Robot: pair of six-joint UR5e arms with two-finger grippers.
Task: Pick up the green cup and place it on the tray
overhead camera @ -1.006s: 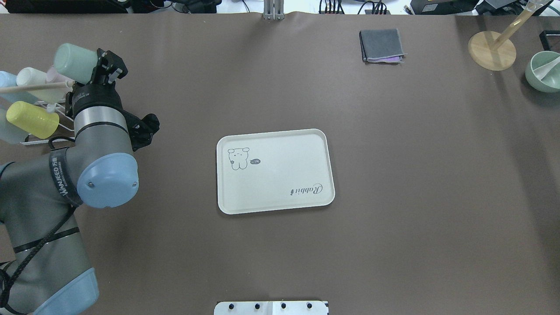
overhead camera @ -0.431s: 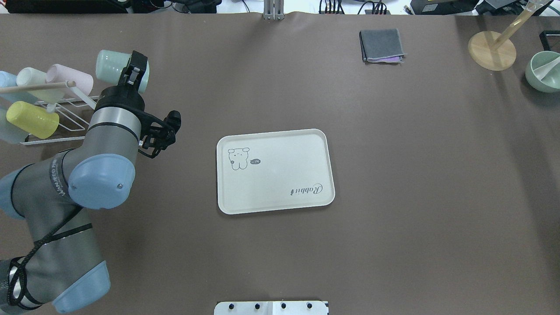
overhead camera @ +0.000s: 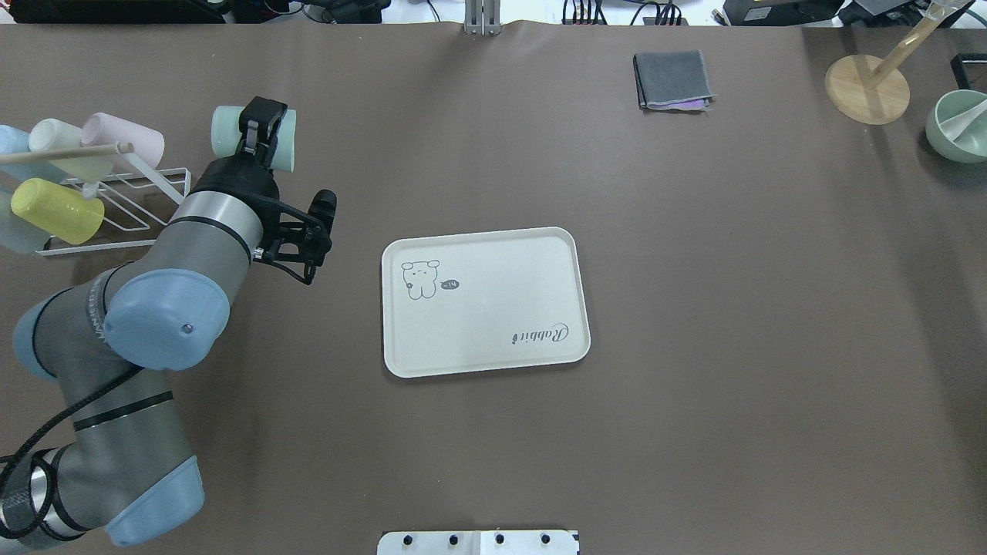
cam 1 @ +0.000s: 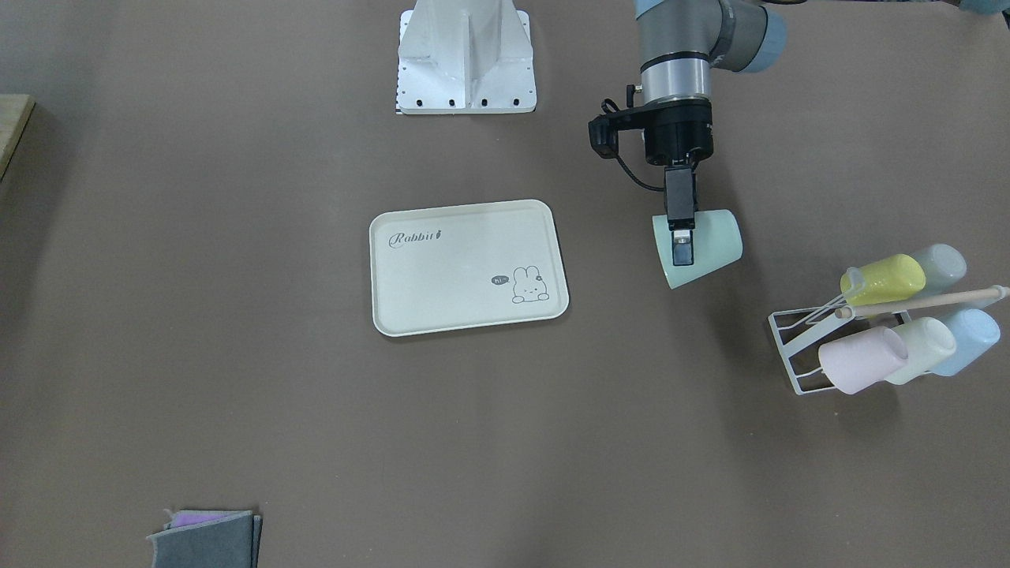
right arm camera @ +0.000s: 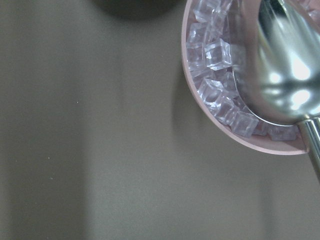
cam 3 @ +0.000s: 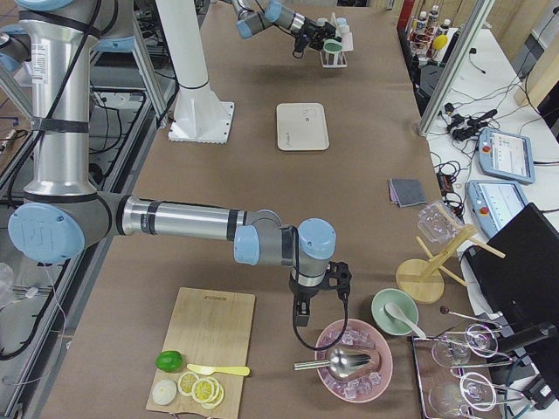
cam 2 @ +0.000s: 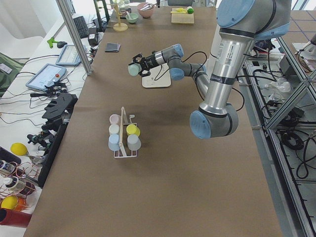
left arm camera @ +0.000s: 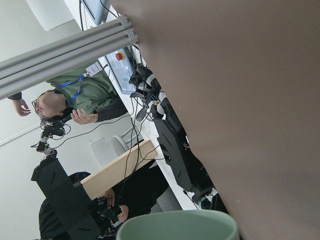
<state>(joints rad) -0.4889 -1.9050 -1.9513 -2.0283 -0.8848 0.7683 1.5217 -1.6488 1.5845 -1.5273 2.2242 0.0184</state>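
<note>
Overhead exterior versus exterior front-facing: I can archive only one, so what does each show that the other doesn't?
Only overhead: a round-based wooden stand and a pale green bowl. Only front-facing: a wooden edge at far left. Both: the left pincer shut on the mint-green plastic cup, the cream rectangular tray, the white wire cup rack, the folded grey cloth.
</note>
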